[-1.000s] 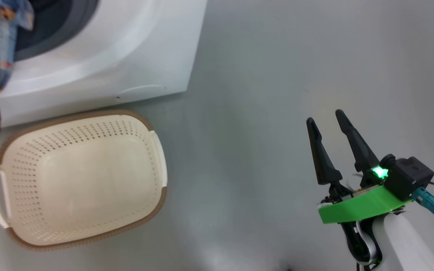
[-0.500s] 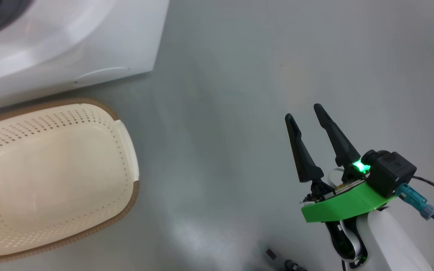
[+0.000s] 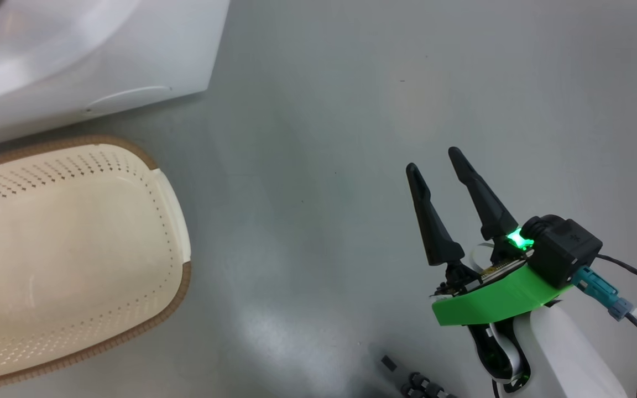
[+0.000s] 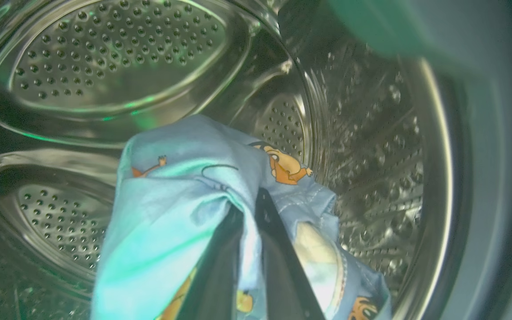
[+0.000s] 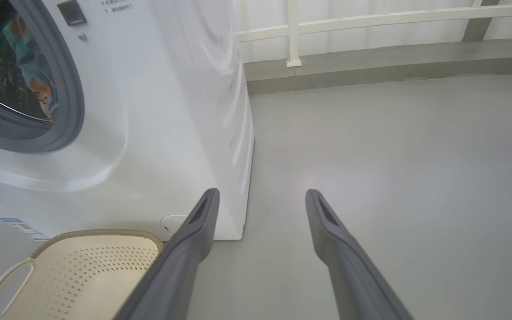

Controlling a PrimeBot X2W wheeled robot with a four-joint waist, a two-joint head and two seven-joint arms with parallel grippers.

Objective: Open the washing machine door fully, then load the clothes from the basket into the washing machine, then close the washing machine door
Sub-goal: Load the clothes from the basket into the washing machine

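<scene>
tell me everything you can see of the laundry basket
The basket is a rounded rectangle of cream-white plastic. Its walls are dotted with rows of small holes, and it has a brown rim and a white loop handle on each short side. It stands upright and empty on the grey floor, just in front of the white washing machine. Whether those two touch cannot be told, and nothing else is seen touching it.

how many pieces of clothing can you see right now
1: a blue printed piece, pinched by the left gripper inside the washing machine drum. More could be bunched in it. The basket holds none where visible.
</scene>
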